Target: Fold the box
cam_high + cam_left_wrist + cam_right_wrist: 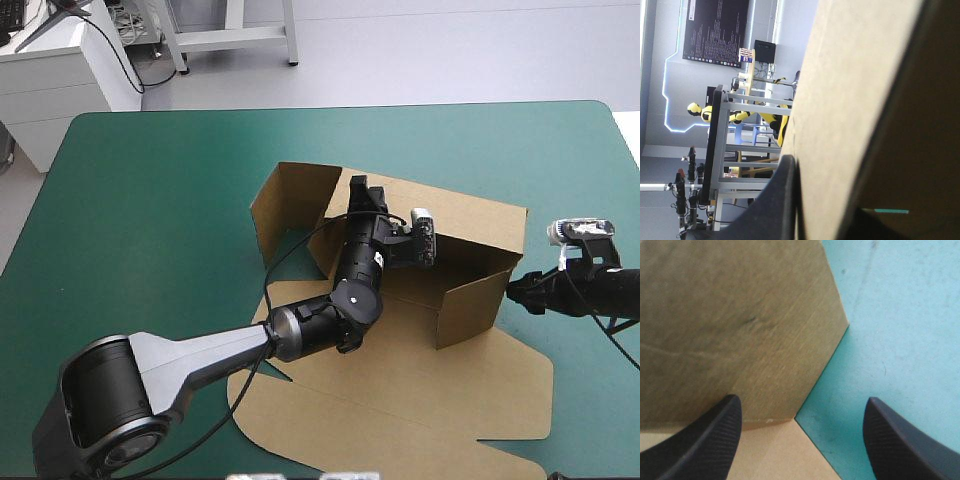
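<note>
The box (470,300) runs lengthwise left-right, lid (420,400) flat toward the near edge.

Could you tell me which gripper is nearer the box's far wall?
Left. The left gripper clasps the far wall; the right gripper stands open just off the box's right end.

No lettering, label, brand mark or number is legible anywhere on the plain brown box (470,390) or on the teal-green table cover (150,200) beneath it, seen from above and from both wrists.
</note>
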{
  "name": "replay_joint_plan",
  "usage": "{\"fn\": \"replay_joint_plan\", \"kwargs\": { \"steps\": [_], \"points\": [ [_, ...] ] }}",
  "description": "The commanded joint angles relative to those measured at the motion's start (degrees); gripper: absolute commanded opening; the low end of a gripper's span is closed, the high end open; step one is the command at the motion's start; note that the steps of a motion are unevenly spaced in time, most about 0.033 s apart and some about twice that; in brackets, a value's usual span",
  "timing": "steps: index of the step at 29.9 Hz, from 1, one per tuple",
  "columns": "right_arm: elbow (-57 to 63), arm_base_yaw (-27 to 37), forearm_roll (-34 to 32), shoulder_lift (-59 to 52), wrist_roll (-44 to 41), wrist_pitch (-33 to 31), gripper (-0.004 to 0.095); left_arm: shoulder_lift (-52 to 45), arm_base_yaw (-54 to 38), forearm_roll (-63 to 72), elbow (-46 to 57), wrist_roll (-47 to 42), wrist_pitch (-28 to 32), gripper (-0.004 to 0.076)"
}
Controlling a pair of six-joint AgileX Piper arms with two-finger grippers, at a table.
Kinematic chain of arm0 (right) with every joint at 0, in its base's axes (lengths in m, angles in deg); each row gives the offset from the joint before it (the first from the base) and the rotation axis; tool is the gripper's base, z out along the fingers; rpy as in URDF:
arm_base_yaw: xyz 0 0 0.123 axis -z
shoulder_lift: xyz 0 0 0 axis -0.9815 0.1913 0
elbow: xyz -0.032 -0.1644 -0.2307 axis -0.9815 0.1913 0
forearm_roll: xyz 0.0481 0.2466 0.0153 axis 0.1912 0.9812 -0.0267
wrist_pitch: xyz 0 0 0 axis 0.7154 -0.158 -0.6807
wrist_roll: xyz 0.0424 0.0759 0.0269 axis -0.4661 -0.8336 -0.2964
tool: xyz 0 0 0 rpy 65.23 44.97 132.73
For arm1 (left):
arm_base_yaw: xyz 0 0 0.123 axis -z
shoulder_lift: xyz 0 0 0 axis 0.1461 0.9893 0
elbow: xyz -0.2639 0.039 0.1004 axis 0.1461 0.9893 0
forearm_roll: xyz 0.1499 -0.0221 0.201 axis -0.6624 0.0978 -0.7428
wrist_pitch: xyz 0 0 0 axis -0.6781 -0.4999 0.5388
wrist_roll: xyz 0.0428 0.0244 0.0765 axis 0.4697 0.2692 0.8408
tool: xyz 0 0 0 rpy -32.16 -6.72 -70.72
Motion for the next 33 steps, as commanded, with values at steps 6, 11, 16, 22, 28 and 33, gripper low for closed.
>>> {"fn": "replay_joint_plan", "kwargs": {
  "steps": [6, 11, 16, 22, 28, 33],
  "points": [
    [-2.4, -0.4, -5.4, -4.3, -5.6, -5.1, 0.0644, -1.0, 0.6, 4.7, -0.7, -1.0, 4.7, -0.0008],
    [-2.4, -0.7, -0.6, -4.6, -0.8, -4.4, 0.0644, -1.0, 0.6, 4.7, -0.7, -1.0, 4.7, -0.0008],
    [-2.3, -0.7, 2.8, -3.6, 4.2, 0.3, 0.0644, -1.0, 0.6, 4.7, -0.7, -1.0, 4.7, -0.0008],
    [-2.2, -0.7, 10.3, -1.8, 11.7, 0.7, 0.0644, -1.0, 0.6, 4.7, -0.7, -1.0, 4.7, -0.0008],
    [-2.2, -0.7, 16.1, -0.8, 11.8, 6.7, 0.0644, -1.0, 0.6, 4.7, -0.7, -1.0, 4.8, -0.0008],
    [-2.2, -0.7, 19.7, 0.4, 12.5, 5.2, 0.0644, -1.0, 0.6, 4.7, -0.7, -1.0, 5.2, -0.0008]
  ]
}}
